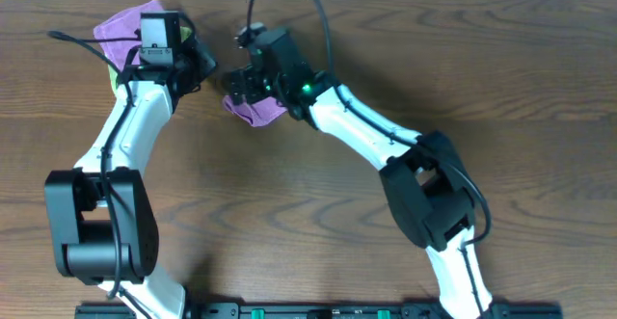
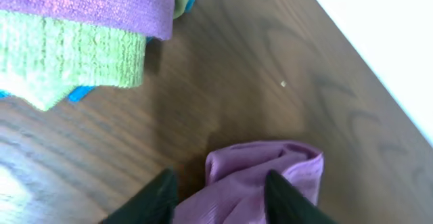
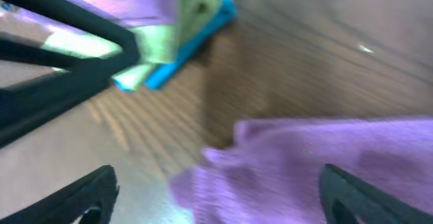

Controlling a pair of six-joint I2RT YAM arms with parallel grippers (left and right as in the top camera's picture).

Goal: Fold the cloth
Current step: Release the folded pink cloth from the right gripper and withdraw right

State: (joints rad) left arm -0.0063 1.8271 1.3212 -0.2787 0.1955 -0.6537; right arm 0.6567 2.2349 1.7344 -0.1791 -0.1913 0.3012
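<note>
overhead: the purple cloth (image 1: 258,110) lies bunched in the upper middle of the frame, with the left gripper (image 1: 200,68) and right gripper (image 1: 231,83) just beside it and a stack of folded cloths (image 1: 116,28) at upper left. left wrist: jaws apart, the cloth at bottom centre beyond them. right wrist, blurred: jaws wide, the cloth at lower right. it looks crumpled, so the folding seems unfinished.

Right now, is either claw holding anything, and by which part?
Right claw is open over the purple cloth, holding nothing. Left claw is open in the air, short of that cloth, holding nothing either.
</note>
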